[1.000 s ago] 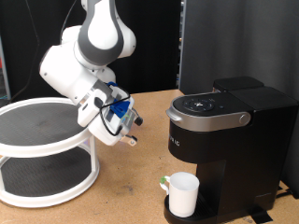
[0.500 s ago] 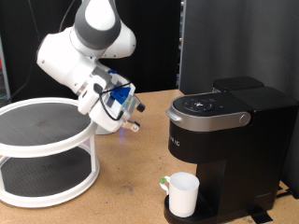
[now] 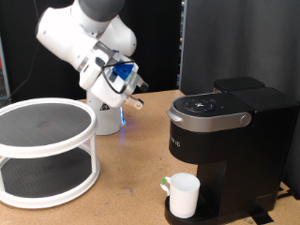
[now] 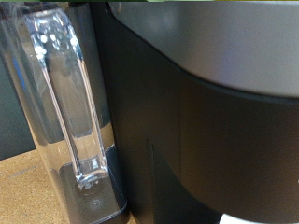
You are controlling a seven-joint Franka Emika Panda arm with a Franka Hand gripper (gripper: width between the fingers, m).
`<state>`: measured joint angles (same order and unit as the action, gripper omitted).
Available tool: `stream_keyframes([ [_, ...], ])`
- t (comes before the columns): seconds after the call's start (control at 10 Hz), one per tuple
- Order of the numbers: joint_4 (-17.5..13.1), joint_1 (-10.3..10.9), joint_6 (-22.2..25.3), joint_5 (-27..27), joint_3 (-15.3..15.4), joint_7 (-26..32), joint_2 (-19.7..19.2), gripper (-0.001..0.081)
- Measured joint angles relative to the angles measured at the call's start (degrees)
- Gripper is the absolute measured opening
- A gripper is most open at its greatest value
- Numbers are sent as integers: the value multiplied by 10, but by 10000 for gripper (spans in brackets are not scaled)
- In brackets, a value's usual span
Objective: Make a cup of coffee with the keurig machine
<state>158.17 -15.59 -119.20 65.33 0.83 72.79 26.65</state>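
Cup (image 3: 184,194) sits on the drip tray under the spout of the keurig machine (image 3: 230,150), presumably parked to catch the brew; both lie below and to the exterior view's right of the hand (image 3: 136,94). We see the arm raised and tilted above the tabletop (image 3: 122,187), hand carrying nothing; its fingers are parted. Wrist view shows the machine's side and clear water tank (image 4: 65,112).

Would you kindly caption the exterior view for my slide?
Pincer raised beside keurig machine; white cup on its drip tray, lid closed.
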Motion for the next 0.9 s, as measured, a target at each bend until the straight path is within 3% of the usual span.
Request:
stream_keyframes([
  [0.2, -4, 0, 9, -34, 5, -47, 26, 805],
  [0.9, -8, 0, 26, -31, 5, -46, 32, 805],
])
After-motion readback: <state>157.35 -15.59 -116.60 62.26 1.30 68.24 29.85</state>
